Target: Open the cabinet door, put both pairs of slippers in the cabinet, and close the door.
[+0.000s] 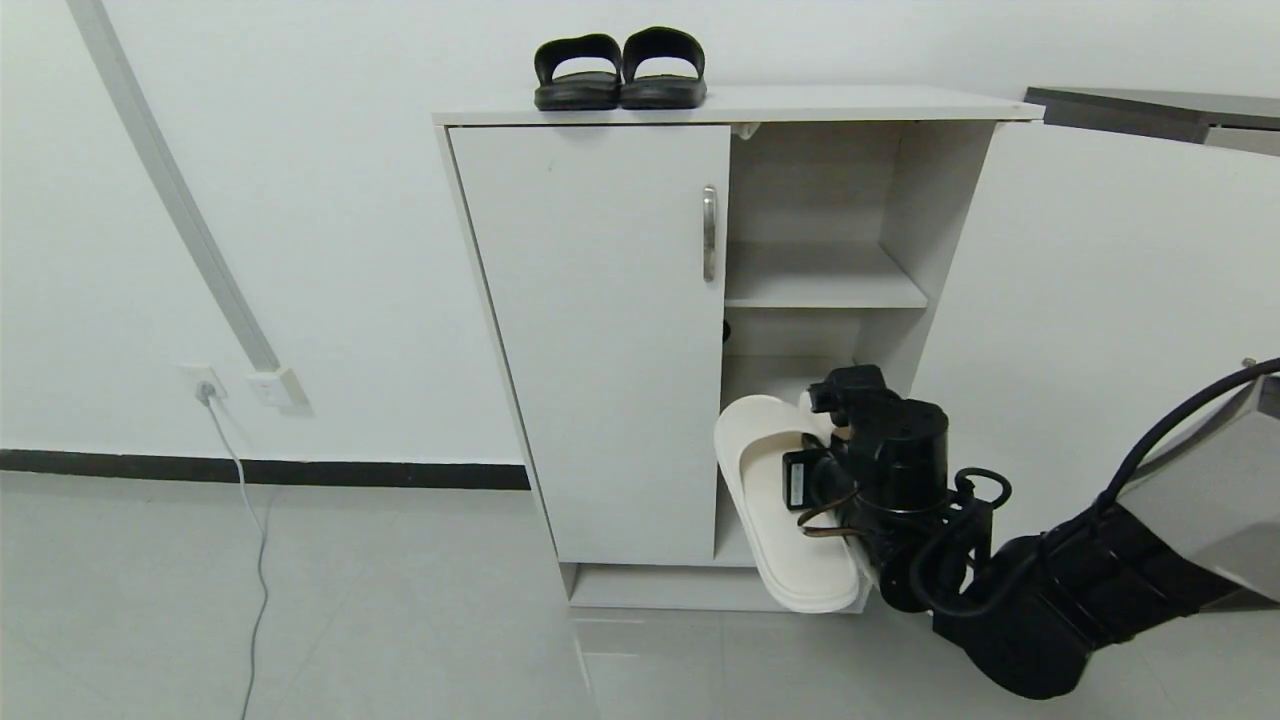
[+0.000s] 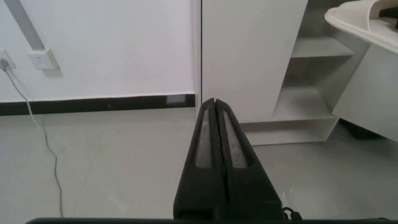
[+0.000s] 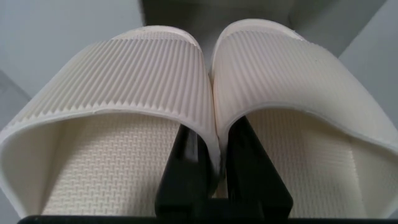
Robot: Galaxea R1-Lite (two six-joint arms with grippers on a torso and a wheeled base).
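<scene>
A white cabinet (image 1: 590, 330) stands against the wall, its left door closed and its right door (image 1: 1080, 300) swung wide open. A pair of black slippers (image 1: 620, 70) rests on its top. My right gripper (image 1: 828, 455) is shut on a pair of white slippers (image 1: 785, 500), held tilted at the lower right opening, toes toward the inside. In the right wrist view the right gripper (image 3: 214, 155) pinches the two inner edges of the white slippers (image 3: 124, 81) together. My left gripper (image 2: 215, 115) is shut on nothing, low over the floor, facing the cabinet (image 2: 249, 56).
An inner shelf (image 1: 820, 285) divides the open side, and the closed door carries a metal handle (image 1: 709, 233). A wall socket (image 1: 205, 385) with a cable (image 1: 255, 540) trailing onto the tiled floor is at left. A grey table (image 1: 1150, 105) shows behind the open door.
</scene>
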